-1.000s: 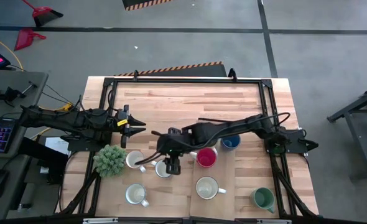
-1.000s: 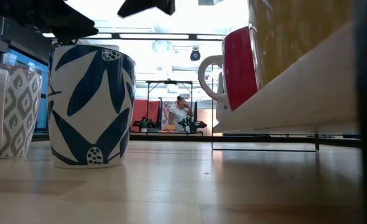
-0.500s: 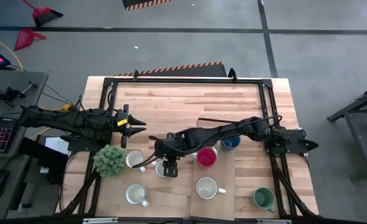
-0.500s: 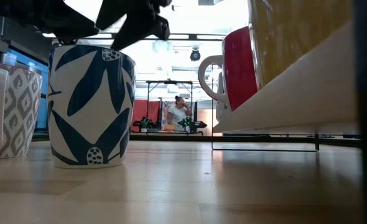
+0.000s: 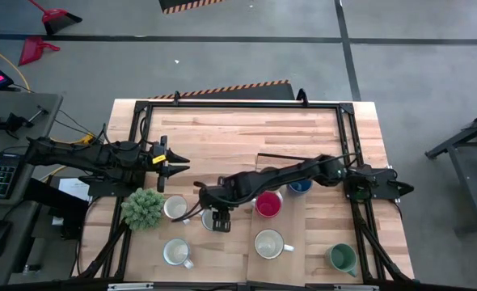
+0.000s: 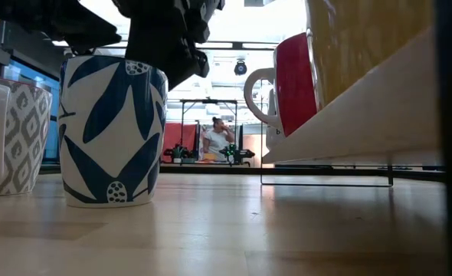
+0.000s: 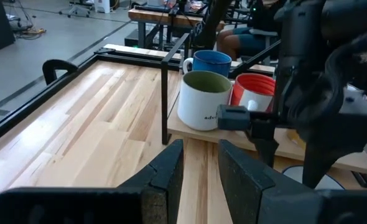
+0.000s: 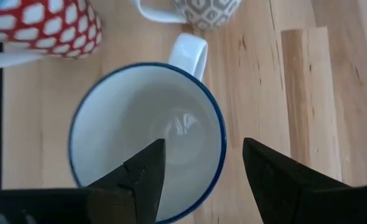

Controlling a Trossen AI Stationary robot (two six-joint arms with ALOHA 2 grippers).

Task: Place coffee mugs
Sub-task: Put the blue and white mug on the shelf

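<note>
My right gripper [image 8: 202,149] hangs open just over a white mug with a blue rim and blue leaf pattern [image 8: 147,140] [image 6: 111,130] [image 5: 212,221], which stands upright on its base. One finger is over the mug's hollow, the other outside the wall. I see no touch. Red [image 5: 268,204] and blue [image 5: 300,185] mugs stand to its right. White mugs [image 5: 174,208] [image 5: 268,242] [image 5: 176,252] and a green one [image 5: 341,257] stand around. My left gripper [image 7: 201,149] waits at the table's left, slightly open, with nothing in it.
A bushy green plant [image 5: 143,208] stands left of the mugs. A raised wooden board [image 7: 190,130] carries the red, blue and a cream mug [image 7: 203,99]. A grey-patterned mug [image 8: 208,12] and a red-patterned mug [image 8: 40,28] stand close by. A black frame [image 5: 238,103] edges the table.
My right gripper has come down toward the blue-rimmed mug, drifting a little toward the table's left and tipping further downward. It has stayed open. The mug has not moved.
</note>
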